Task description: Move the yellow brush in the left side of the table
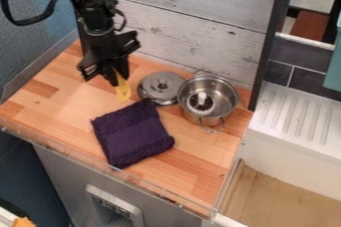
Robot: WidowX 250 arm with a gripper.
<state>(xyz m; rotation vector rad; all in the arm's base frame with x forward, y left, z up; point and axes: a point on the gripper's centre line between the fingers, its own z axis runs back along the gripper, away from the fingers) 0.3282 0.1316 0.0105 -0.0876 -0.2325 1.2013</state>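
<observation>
Gripper (114, 75) pinches the upper end of the yellow brush (123, 91) beside the metal lid (150, 86); I judge that this end grip leaves the lower part free for placement on the left of the table (67, 106).

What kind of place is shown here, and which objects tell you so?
Probably a toy kitchen: a silver metal pot and a round metal lid rest on a wooden counter, beside a white ribbed drainboard.
</observation>
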